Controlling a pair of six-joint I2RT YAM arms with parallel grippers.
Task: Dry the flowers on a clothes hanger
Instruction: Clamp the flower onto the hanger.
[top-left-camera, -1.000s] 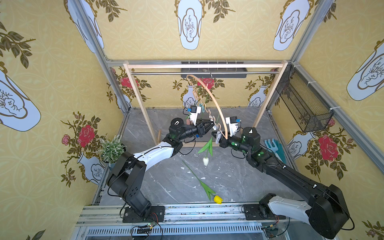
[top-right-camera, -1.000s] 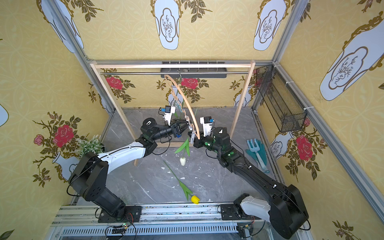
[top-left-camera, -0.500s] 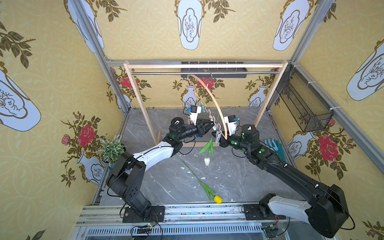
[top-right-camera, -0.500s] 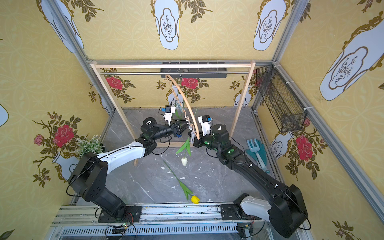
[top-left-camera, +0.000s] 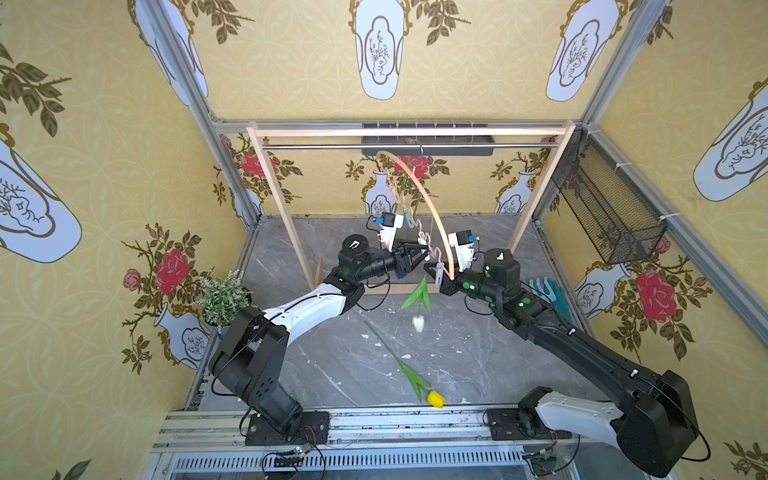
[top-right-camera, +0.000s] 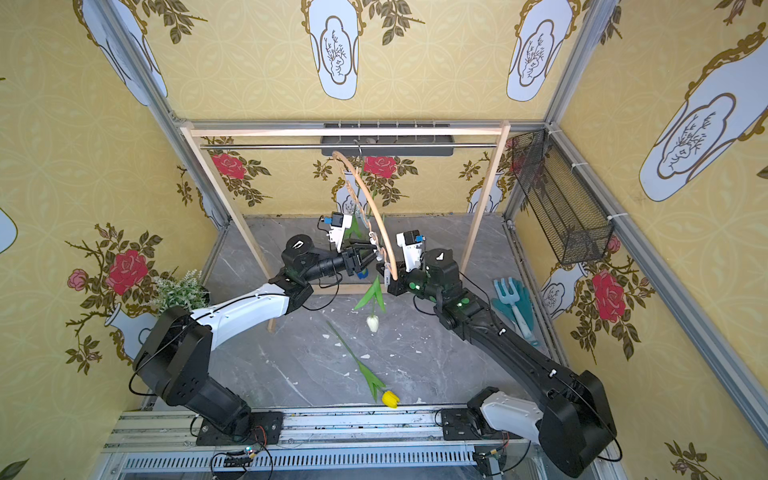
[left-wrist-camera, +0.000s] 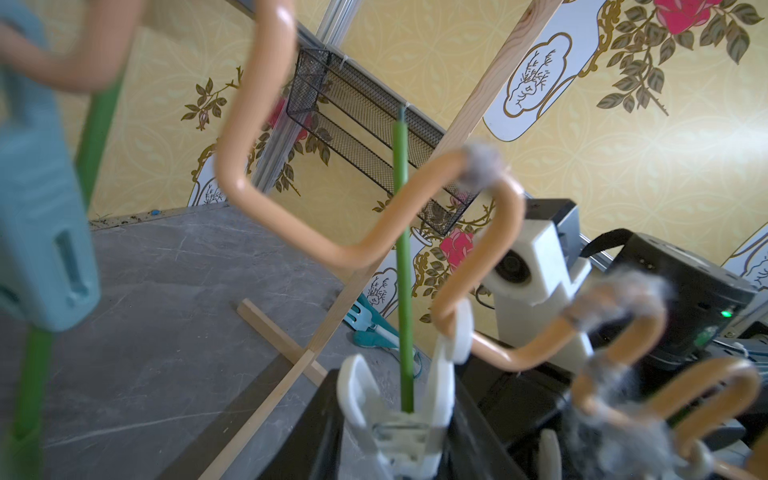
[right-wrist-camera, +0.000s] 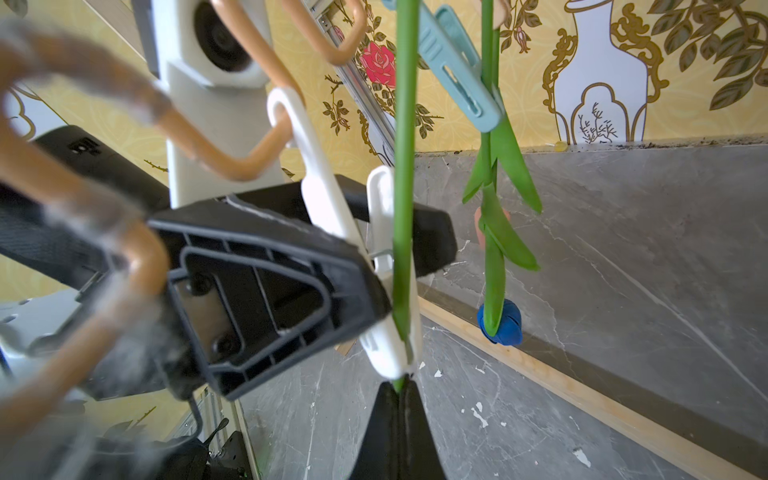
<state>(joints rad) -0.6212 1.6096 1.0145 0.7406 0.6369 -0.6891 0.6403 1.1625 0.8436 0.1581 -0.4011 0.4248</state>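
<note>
1. Hanging by its hook from the metal rail (top-left-camera: 332, 146) of the wooden rack (top-left-camera: 277, 195), the clothes hanger (top-left-camera: 434, 216) shows nearly edge-on in both top views. Its arch slopes down toward the two arms.
2. The left gripper (top-left-camera: 419, 254) reaches in at the hanger's wavy lower bar. Its black fingers stand apart, one on each side of the white peg (right-wrist-camera: 328, 208). Whether they press on the peg I cannot tell.
3. The cream-white tulip (top-left-camera: 418, 323) hangs head down, clear of the floor (top-left-camera: 478, 353). Its green stem runs up through the white peg – in the left wrist view it rises between the peg's two spread handles.
4. The right gripper (right-wrist-camera: 400, 386) sits just under that peg, its fingers pinched together on the cream-white tulip's stem.
5. The blue tulip (right-wrist-camera: 500, 322) also hangs head down, beside the cream-white one, clipped by the teal peg (right-wrist-camera: 457, 79) farther along the bar.
6. The yellow tulip (top-left-camera: 435, 399) lies loose on the floor near the front edge – well apart from the hanger, with its stem pointing back toward the rack.
7. A potted plant (top-left-camera: 222, 297) stands by the left wall. Teal garden tools (top-left-camera: 548, 291) lie on the floor at the right, below a mesh basket (top-left-camera: 606, 208) fixed to that wall.
</note>
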